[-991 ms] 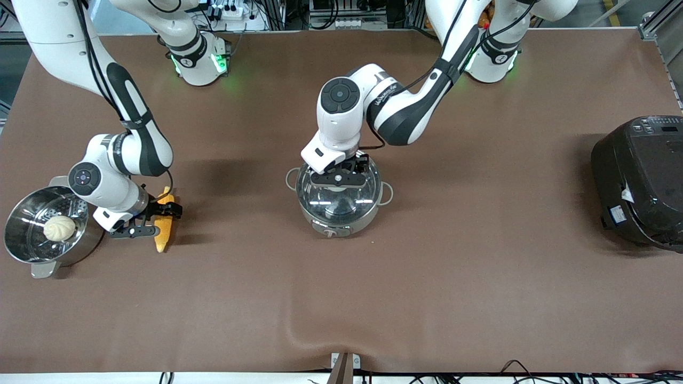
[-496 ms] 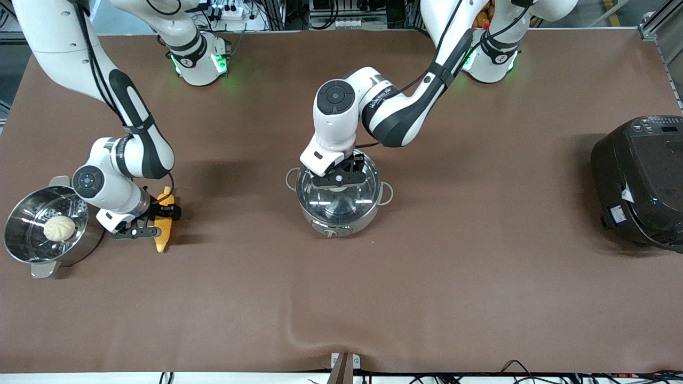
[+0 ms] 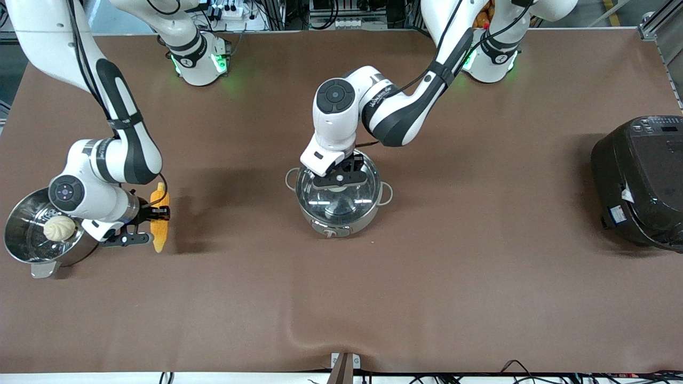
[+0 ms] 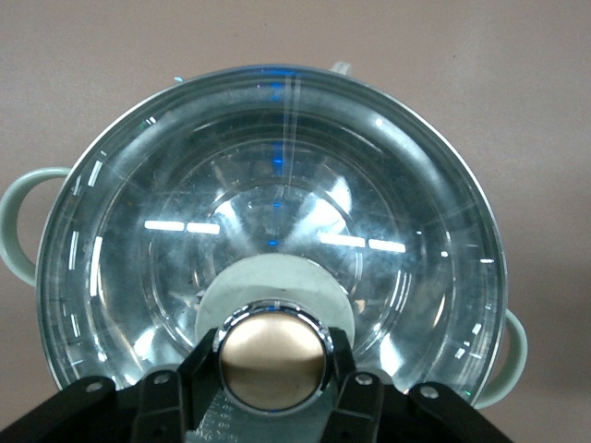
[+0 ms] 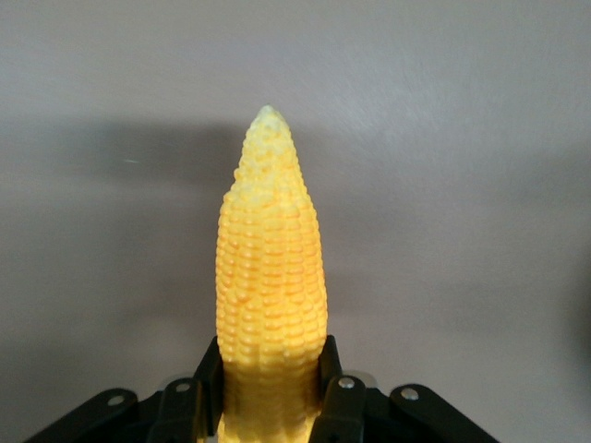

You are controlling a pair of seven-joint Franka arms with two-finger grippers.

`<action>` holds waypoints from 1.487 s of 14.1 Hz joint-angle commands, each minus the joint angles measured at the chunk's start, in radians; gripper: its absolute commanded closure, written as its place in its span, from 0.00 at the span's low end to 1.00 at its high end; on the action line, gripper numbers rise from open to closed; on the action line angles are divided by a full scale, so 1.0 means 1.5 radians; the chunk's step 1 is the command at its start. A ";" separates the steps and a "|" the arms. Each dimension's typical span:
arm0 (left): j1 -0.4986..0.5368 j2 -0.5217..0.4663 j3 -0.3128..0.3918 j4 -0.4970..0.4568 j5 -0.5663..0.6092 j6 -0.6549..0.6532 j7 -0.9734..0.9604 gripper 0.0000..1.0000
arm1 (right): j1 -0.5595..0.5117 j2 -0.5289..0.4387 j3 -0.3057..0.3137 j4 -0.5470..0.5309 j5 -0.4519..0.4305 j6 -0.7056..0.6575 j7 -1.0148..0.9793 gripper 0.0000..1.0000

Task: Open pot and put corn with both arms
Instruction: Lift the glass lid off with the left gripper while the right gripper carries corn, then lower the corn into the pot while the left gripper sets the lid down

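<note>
The steel pot stands mid-table with its glass lid on it. My left gripper is shut on the lid's copper-coloured knob, one finger on each side. The lid sits level on the rim, and the loop handles show at the sides. My right gripper is shut on the yellow corn, holding it a little above the table beside the steamer pot. In the right wrist view the corn sticks out between the fingers, tip pointing away.
A steel steamer pot with a pale bun in it stands at the right arm's end of the table. A large black cooker stands at the left arm's end. A cloth ridge lies near the front edge.
My right gripper has lifted the corn off the table and shifted it toward the steamer pot. My left gripper has settled lower onto the lid knob; the lid stays on the pot.
</note>
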 commanded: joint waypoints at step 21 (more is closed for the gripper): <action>0.378 -0.147 0.003 -0.232 0.029 0.066 0.110 1.00 | 0.531 0.039 0.003 0.240 0.034 -0.091 0.591 0.80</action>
